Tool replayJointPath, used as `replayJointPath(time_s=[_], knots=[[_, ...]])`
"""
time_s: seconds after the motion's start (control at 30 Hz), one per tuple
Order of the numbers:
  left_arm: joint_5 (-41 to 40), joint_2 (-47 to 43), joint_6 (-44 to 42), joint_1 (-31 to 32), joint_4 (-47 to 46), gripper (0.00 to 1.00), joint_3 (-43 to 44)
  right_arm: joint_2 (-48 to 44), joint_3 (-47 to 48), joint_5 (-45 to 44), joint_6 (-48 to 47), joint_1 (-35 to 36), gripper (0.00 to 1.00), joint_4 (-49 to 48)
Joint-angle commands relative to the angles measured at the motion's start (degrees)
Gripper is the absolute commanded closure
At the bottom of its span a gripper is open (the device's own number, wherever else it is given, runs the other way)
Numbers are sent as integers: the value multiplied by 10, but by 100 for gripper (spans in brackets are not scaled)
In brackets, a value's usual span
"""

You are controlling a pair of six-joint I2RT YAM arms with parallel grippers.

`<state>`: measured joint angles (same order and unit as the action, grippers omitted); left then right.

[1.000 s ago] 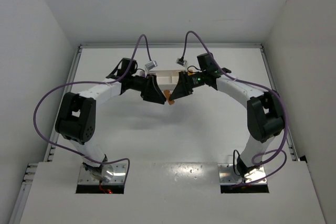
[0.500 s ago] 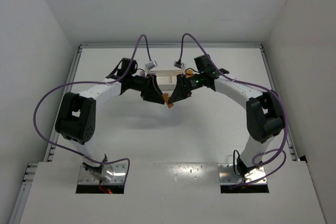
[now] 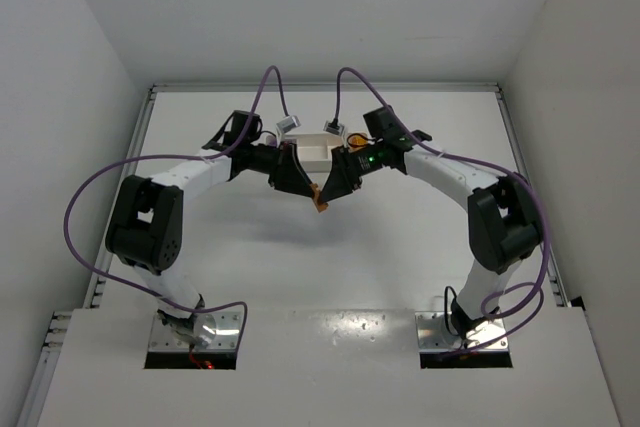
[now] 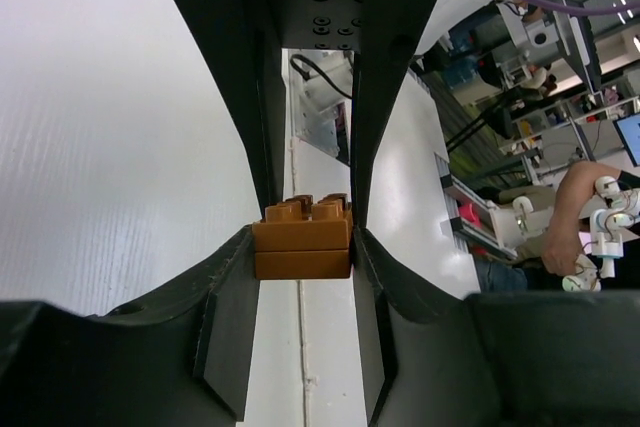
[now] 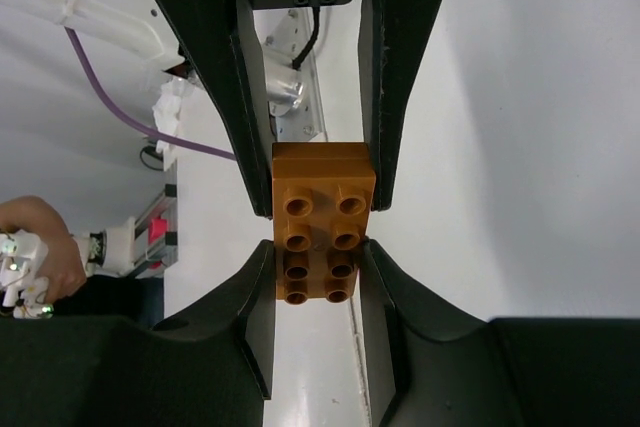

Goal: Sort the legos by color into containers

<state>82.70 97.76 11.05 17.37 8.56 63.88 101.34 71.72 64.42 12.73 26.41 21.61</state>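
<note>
Shifted leftward since the earlier frame, the right tool [image 5: 318,209] is pinched on the brown legos [image 5: 323,182]; the left tool [image 4: 303,239] has been closed onto them too, over the worktop [image 3: 320,272], just before the containers [image 3: 312,153].

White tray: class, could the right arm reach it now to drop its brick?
Probably not yet: the tray lies close behind, but the left gripper also clamps the brown bricks the right gripper holds.

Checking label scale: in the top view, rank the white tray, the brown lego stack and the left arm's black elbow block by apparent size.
1. left arm's black elbow block
2. white tray, partly hidden
3. brown lego stack, clearly smallest
</note>
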Motion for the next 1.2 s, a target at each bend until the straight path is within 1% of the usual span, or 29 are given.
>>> replayJointPath(time_s=[0.0, 0.1, 0.23, 0.33, 0.47, 0.6, 0.7, 0.8, 0.83, 0.87, 0.9, 0.93, 0.97, 1.0, 1.03, 1.07, 1.17], knots=[[100, 1, -9, 8, -15, 66, 18, -4, 23, -13, -9, 1, 100, -8], [100, 6, -9, 14, -15, 66, 18, -4, 23, -26, -9, -10, 100, -8], [100, 6, -9, 14, -15, 74, 13, -11, 23, -37, 2, -22, 100, -19], [100, 1, -9, 19, -21, 82, 6, -16, 23, -37, 20, -51, 100, -35], [88, -10, 4, 19, -38, 87, -6, -21, 28, -37, 44, -91, 100, -59], [77, -10, 10, 25, -50, 89, -11, -32, 23, -25, 79, -121, 100, -82], [77, -10, 15, 25, -57, 89, -11, -37, 23, -25, 86, -135, 100, -94], [59, -21, 15, 25, -64, 90, -22, -37, 18, -37, 86, -161, 100, -94], [32, -35, 7, 25, -64, 90, -22, -37, 18, -51, 86, -173, 100, -94], [8, -46, -27, 25, -56, 90, -28, -37, 18, -61, 86, -174, 100, -94], [-21, -57, -60, 25, -2, 90, -28, -37, 18, -73, 86, -181, 100, -94], [-109, -70, -93, 25, 32, 90, -20, -37, 24, -87, 80, -182, 100, -94], [-164, -97, -113, 32, 51, 90, -20, -37, 29, -124, 73, -182, 100, -84], [-210, -114, -135, 43, 58, 90, -20, -30, 34, -140, 73, -182, 100, -78], [-320, -131, -135, 51, 59, 90, -26, -20, 52, -168, 73, -174, 100, -78], [-369, -149, -126, 58, 40, 92, -36, -13, 64, -184, 68, -174, 100, -66], [-484, -208, -90, 64, -13, 92, -77, 26, 115, -232, 63, -147, 100, -46]])
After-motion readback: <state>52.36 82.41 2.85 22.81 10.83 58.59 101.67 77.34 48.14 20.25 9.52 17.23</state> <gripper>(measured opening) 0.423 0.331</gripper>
